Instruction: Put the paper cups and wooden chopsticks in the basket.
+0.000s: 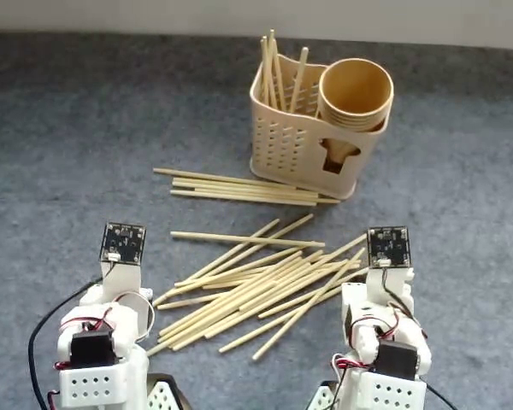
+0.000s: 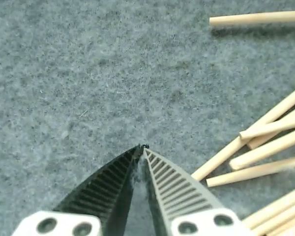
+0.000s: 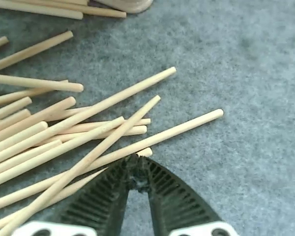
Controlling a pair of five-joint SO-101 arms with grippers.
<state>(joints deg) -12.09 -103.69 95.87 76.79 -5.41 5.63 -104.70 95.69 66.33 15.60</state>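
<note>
From high up on the near side: looking down and forward over the whole grey desk (image 1: 68,128), far enough back to take in the basket (image 1: 299,154) at the far side and the loose chopsticks (image 1: 256,282) in the middle. From the left wrist: pointed down along the left claw (image 2: 143,147), close to the desk. From the right wrist: likewise along the right claw (image 3: 137,162). Shared by all three: ends of those chopsticks.

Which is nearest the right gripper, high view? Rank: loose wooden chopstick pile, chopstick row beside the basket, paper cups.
1. Loose wooden chopstick pile, at the right gripper.
2. Chopstick row, before the beige basket.
3. Tan paper cups, inside it.
</note>
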